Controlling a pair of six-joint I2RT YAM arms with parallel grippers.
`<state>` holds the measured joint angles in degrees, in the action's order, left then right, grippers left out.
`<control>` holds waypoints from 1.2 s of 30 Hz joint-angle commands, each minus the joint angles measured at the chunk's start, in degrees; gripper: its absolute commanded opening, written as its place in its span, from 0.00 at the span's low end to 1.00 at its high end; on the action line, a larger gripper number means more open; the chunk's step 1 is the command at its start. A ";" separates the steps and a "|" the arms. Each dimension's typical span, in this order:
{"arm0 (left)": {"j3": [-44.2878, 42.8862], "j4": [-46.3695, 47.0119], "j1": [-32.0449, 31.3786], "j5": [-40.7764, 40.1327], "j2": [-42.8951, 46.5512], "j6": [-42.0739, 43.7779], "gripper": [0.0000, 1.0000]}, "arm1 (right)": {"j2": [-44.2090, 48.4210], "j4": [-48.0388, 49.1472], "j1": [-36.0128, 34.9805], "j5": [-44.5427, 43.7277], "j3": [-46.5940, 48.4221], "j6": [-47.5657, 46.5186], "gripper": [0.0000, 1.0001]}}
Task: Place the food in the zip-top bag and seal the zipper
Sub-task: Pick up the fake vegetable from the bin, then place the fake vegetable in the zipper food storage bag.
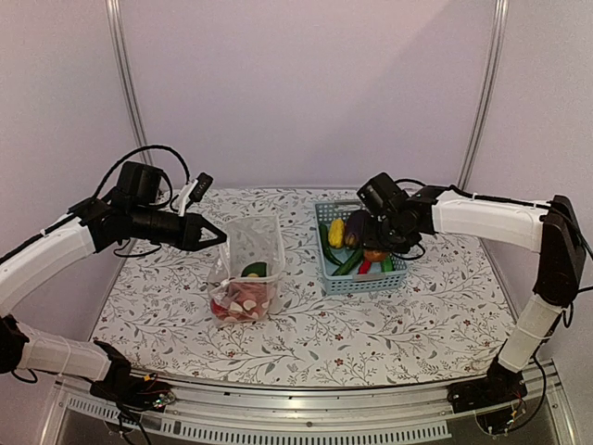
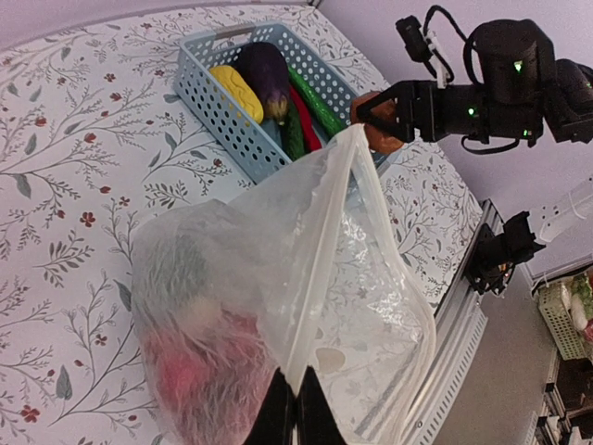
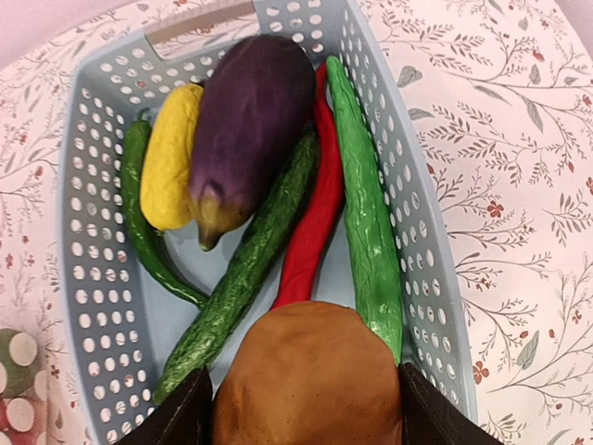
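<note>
Brown potato (image 3: 310,371), seemingly firm and smooth, sits clasped across its middle by the right gripper (image 3: 301,413) above the basket (image 3: 93,278); the left gripper (image 2: 295,408) clenches the rim of the floppy zip-top bag (image 2: 222,297)

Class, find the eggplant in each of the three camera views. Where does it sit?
Top external: eggplant right of centre, in the basket beside the yellow piece.
Left wrist: top, near centre, in the basket.
Right wrist: upper middle, beside the yellow piece.
Shared landmark: the blue basket, seen in all three.
</note>
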<state>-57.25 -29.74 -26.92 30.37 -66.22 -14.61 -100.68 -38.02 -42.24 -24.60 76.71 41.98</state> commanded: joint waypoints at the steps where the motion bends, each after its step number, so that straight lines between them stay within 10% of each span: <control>1: 0.65 -0.14 0.88 -0.40 1.25 0.21 0.00 | 5.59 4.37 0.28 3.71 -2.29 -2.45 0.62; 17: 0.83 0.19 0.80 1.50 0.44 -0.19 0.00 | 15.50 18.10 -13.32 33.14 3.01 -15.60 0.57; 36: 1.09 0.93 0.62 3.15 0.47 -0.46 0.00 | -9.27 4.81 -21.64 21.98 29.50 -14.83 0.55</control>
<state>-57.01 -29.47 -26.87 32.64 -66.11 -14.85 -107.13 -28.16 -62.33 4.01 101.47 26.00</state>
